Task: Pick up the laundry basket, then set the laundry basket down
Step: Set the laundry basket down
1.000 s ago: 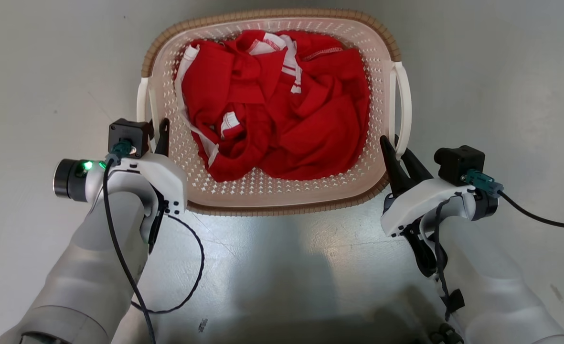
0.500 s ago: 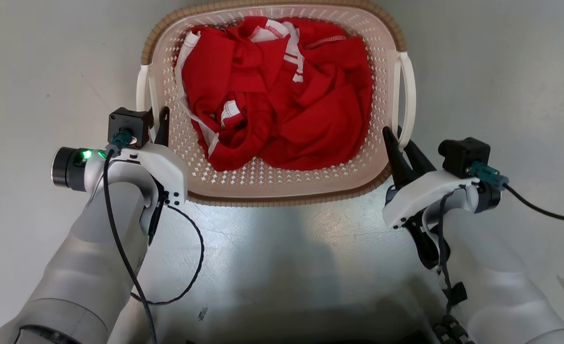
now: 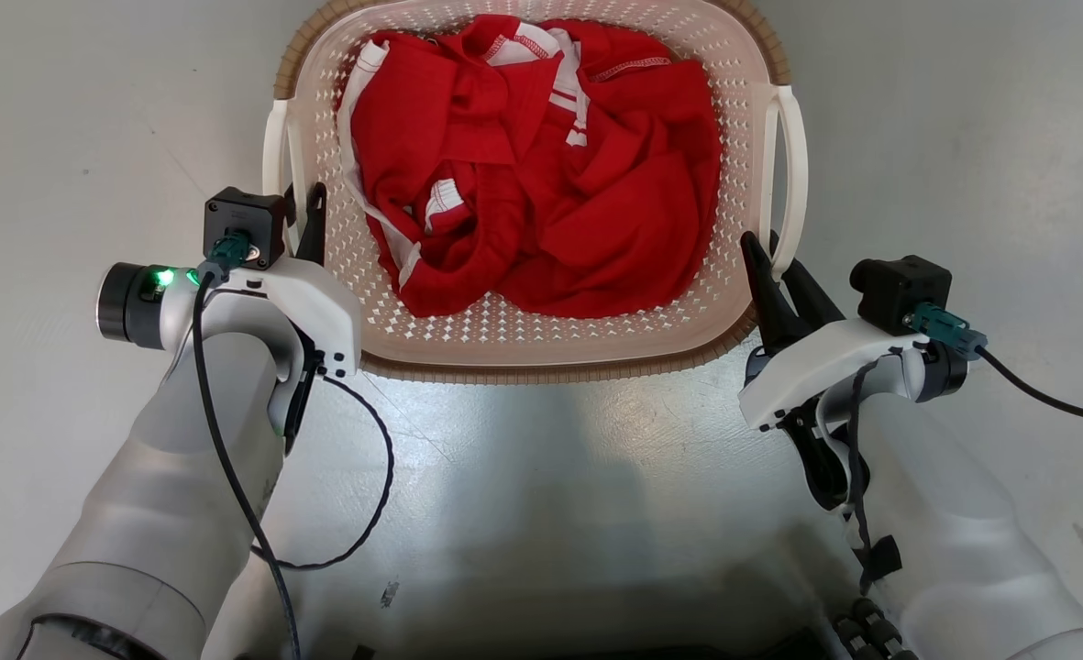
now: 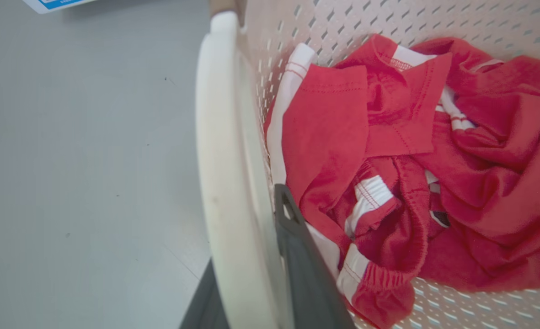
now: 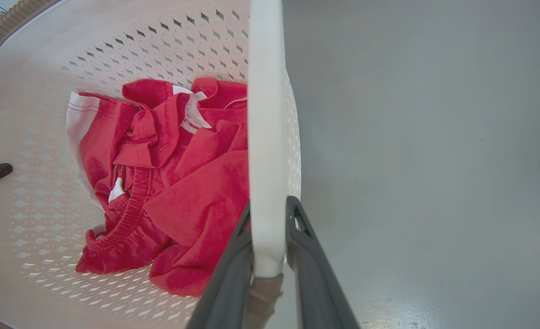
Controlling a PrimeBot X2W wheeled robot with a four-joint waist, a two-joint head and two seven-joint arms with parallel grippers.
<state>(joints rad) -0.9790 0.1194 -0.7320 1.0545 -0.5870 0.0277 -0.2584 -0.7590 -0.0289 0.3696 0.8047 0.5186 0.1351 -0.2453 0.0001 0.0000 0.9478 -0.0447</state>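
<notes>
The laundry basket (image 3: 550, 370) is cream, perforated and brown-rimmed, and sits at the top middle of the head view over the grey floor. Red clothes (image 3: 550, 165) with white trim are bunched inside it. My left gripper (image 3: 295, 225) is shut on the near end of the basket's left white handle (image 3: 272, 170). The left wrist view shows that handle (image 4: 219, 137) running between my left gripper's (image 4: 247, 219) dark fingers. My right gripper (image 3: 766, 252) is shut on the right handle (image 3: 796, 156), and the right wrist view shows that handle (image 5: 265, 114) clamped inside my right gripper (image 5: 270, 205).
Bare grey floor (image 3: 541, 513) surrounds the basket, with a bright sheen just in front of it. A blue and white label (image 4: 55, 3) lies at the far edge of the left wrist view. Loose black cables hang from both wrists.
The whole head picture has slid up a little and the basket looks slightly larger. Both grippers keep the same hold on the handles.
</notes>
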